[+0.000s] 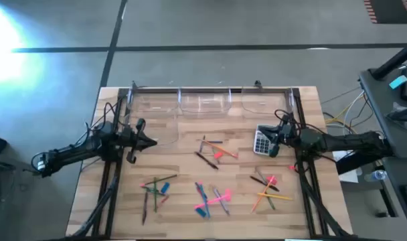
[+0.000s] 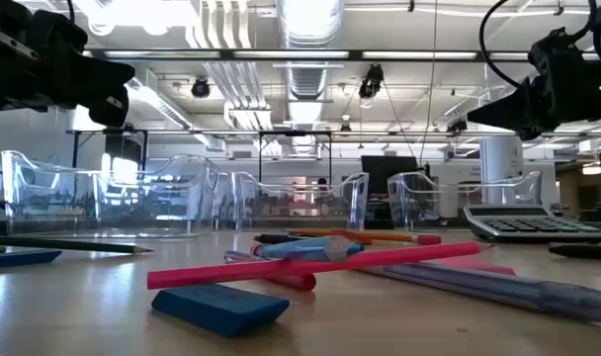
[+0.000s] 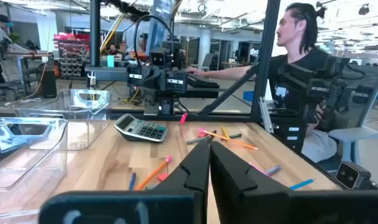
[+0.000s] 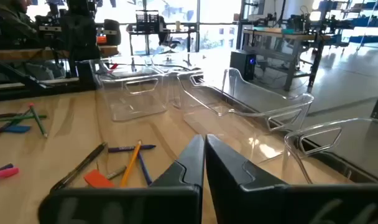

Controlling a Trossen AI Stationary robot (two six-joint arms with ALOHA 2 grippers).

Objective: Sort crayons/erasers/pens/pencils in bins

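Note:
Both grippers are shut, empty and held above the table. My left gripper is at the left and points toward the table's right edge. My right gripper is at the right, over the grey calculator, and points left. Several clear bins stand in a row along the far edge. Thin pencils, pens and crayons lie flat in loose heaps at the centre, near left, near middle and near right. A blue eraser lies flat near the front.
The calculator lies flat at the right, near the bins. A metal frame runs along the far edge and both sides. A person sits beyond the table's right side.

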